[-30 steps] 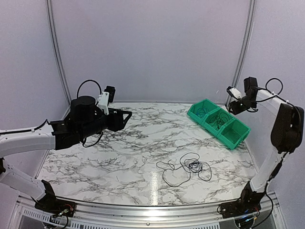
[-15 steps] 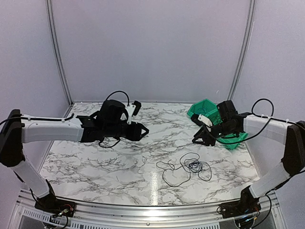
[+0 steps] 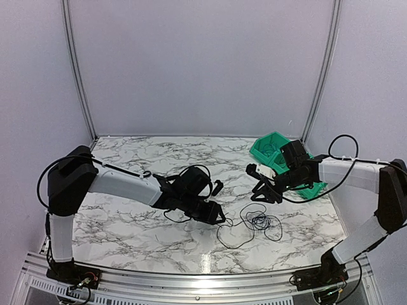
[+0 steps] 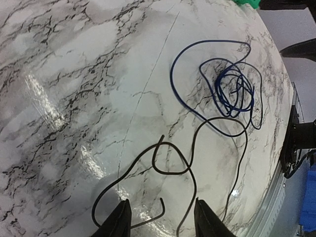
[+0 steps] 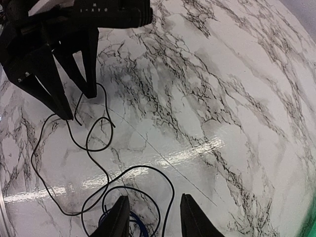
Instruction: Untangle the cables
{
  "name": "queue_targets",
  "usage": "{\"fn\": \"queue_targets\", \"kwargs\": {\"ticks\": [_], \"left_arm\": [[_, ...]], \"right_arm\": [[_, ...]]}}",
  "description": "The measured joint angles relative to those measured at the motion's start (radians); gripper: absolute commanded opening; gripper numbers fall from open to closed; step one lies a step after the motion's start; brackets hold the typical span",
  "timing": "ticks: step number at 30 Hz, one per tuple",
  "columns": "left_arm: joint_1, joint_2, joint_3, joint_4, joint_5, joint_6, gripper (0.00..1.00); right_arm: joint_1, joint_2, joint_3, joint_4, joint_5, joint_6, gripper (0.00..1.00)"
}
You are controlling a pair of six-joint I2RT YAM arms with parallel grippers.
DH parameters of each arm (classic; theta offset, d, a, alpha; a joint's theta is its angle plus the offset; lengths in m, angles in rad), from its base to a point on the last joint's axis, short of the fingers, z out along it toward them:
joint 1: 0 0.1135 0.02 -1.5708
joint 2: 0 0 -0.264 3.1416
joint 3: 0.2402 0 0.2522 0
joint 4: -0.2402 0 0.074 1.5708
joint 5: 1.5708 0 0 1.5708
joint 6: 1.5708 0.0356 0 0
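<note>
Approach step: left fingers point(image 4: 118, 223) spread, straddling black cable point(image 4: 170, 173) end at frame bottom; right fingers point(image 5: 117, 217) spread over blue coil point(image 4: 234, 94). Next, likely: clamp both, pull apart.

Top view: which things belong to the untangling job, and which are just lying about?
Belong to the job: black cable; blue cable; left gripper; right gripper.
Just lying about: green bin; marble table.

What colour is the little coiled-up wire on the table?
The little coiled wire is blue; the left wrist view shows it best.
</note>
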Motion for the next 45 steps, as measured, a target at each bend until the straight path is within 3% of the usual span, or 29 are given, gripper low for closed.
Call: {"fn": "queue_targets", "kwargs": {"ticks": [8,17,24,36,45], "left_arm": [[0.000,0.092,0.057,0.044,0.022,-0.074,0.40],[0.000,0.145,0.084,0.113,0.027,-0.122,0.00],[0.001,0.096,0.066,0.129,-0.032,-0.094,0.00],[0.004,-0.370,-0.011,0.051,-0.240,0.047,0.00],[0.004,-0.536,-0.213,-0.010,-0.320,0.073,0.00]], "right_arm": [[0.000,-0.003,0.000,0.002,0.052,-0.018,0.36],[0.000,-0.003,0.000,0.007,0.077,-0.031,0.36],[0.001,0.008,0.000,-0.002,0.049,-0.047,0.37],[0.060,0.177,0.006,-0.069,0.092,-0.083,0.37],[0.060,0.159,0.018,-0.060,0.141,-0.070,0.37]]}}
